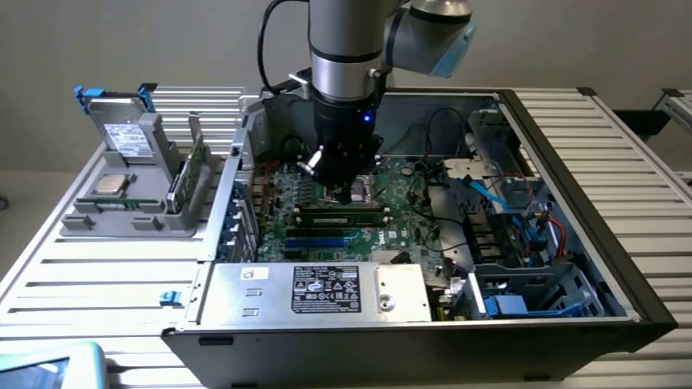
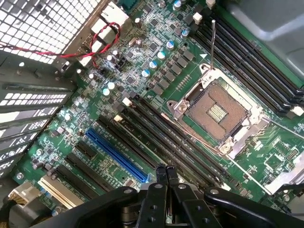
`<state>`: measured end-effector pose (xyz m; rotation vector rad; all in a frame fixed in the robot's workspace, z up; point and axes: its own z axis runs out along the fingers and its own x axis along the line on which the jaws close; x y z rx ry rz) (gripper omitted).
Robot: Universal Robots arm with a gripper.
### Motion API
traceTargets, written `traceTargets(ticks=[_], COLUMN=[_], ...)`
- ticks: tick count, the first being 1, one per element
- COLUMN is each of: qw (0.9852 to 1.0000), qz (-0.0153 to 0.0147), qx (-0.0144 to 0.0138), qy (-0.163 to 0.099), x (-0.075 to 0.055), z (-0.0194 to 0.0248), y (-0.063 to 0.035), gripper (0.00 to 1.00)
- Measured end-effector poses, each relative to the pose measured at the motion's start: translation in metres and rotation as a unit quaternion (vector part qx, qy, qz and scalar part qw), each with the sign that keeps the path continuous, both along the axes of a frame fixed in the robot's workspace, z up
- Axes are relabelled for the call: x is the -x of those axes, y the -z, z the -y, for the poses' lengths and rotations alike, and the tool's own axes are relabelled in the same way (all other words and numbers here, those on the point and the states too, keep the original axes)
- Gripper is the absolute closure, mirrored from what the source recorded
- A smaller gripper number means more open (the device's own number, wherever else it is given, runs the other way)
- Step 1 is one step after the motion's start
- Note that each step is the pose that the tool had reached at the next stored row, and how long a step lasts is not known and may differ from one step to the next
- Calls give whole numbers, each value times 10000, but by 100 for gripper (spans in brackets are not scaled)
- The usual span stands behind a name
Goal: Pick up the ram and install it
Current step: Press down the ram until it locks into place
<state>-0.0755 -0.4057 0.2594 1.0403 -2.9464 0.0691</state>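
closest in: gripper (image 2: 166,175), fingertips pressed together with nothing between them. in the exterior view it hangs low inside the open computer case (image 1: 605,203), tips just above the motherboard (image 2: 156,61).

just past the tips: a bank of long black memory slots (image 2: 156,128), running alongside one blue slot (image 2: 116,152). beyond them one processor socket (image 2: 216,111), open and empty, its lever (image 2: 213,40) sticking up. one red-and-black twisted wire (image 2: 102,40) at the far edge of the motherboard.

the ram (image 1: 340,215): one green stick with black chips, lying along a slot on the motherboard, just beside the gripper on the near side in the exterior view. it looks level and seated. whether both end latches are shut, cannot tell.

progress, as a judgement: pick-up and placing look done, since the stick is in a slot and the gripper is empty-handed. what may be left is pressing it fully home.

further out, on the exterior view's left: one grey holder (image 1: 81,223) on the slatted table (image 1: 97,275), well apart from the gripper. on it one square silver processor chip (image 1: 112,183), one drive (image 1: 125,134) and one green board (image 1: 194,174) on edge, perhaps a second stick.
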Motion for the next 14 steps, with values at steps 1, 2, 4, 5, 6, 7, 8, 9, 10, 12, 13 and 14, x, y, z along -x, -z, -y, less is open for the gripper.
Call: traceTargets(ticks=[1,2,4,5,6,7,8,9,10,12,13,14], qw=[10000,9999,9997,9995,9993,9991,9988,9985,9981,9973,9968,9963], qz=[2,2,5,6,7,8,9,9,10,12,13,14], qx=[-1,-1,-1,-1,-1,-1,-1,0,-1,0,0,0], qy=[62,123,249,310,372,432,492,554,618,738,799,859], x=[0,0,0,0,0,0,0,0,0,0,0,0], z=[0,-1,0,0,0,0,0,0,0,0,0,0], y=[1,1,1,1,1,1,1,1,1,1,1,1], gripper=[89,89,89,89,89,89,89,89,89,89,89,89])
